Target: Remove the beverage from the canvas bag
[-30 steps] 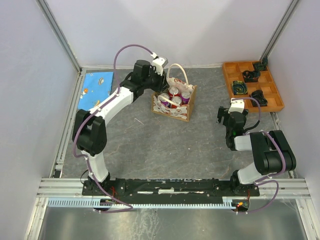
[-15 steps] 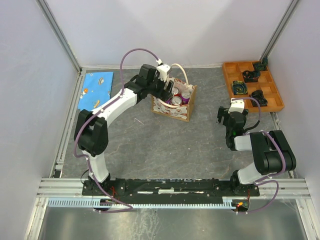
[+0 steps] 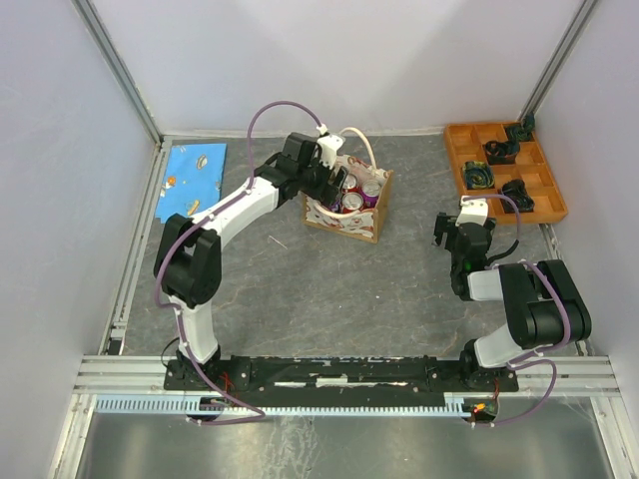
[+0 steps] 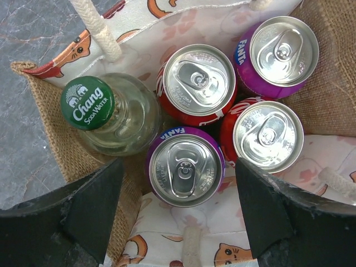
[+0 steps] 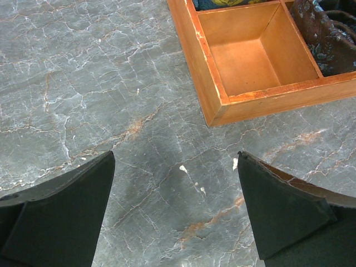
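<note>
Tan burlap canvas bag (image 4: 327, 100), cat-print panels, holds four cans (image 4: 188, 167) plus green-capped bottle (image 4: 114, 117); left gripper (image 4: 178, 165) spread wide above.

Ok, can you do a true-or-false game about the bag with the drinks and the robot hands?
1. The canvas bag holds four cans and one bottle. True.
2. The bottle's cap is red. False: it is green.
3. The left gripper is open above the bag. True.
4. The right gripper is holding a can. False: it is open and empty, over the table by the orange tray.
</note>
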Robot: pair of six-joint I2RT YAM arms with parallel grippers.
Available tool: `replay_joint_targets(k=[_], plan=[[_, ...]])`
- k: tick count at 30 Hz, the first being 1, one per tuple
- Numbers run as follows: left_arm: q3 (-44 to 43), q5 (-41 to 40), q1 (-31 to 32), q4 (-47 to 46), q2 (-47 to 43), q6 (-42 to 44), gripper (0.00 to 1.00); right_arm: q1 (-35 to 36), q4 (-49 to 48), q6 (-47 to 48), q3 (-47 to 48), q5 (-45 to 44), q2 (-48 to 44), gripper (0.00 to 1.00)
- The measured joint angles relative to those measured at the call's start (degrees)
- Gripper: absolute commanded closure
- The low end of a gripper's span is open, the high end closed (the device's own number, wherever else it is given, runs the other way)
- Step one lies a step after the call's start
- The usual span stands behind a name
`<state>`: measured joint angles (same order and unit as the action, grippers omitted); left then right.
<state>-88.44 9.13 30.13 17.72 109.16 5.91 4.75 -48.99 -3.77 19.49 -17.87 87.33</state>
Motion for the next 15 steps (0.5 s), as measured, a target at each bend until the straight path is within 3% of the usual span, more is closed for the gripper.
replay_joint_targets(k=[15], plan=[[-0.3,-0.2,0.1,0.9,2.0,2.4,0.16,0.0,0.0,0.0,0.0,0.0,0.0,0.01]])
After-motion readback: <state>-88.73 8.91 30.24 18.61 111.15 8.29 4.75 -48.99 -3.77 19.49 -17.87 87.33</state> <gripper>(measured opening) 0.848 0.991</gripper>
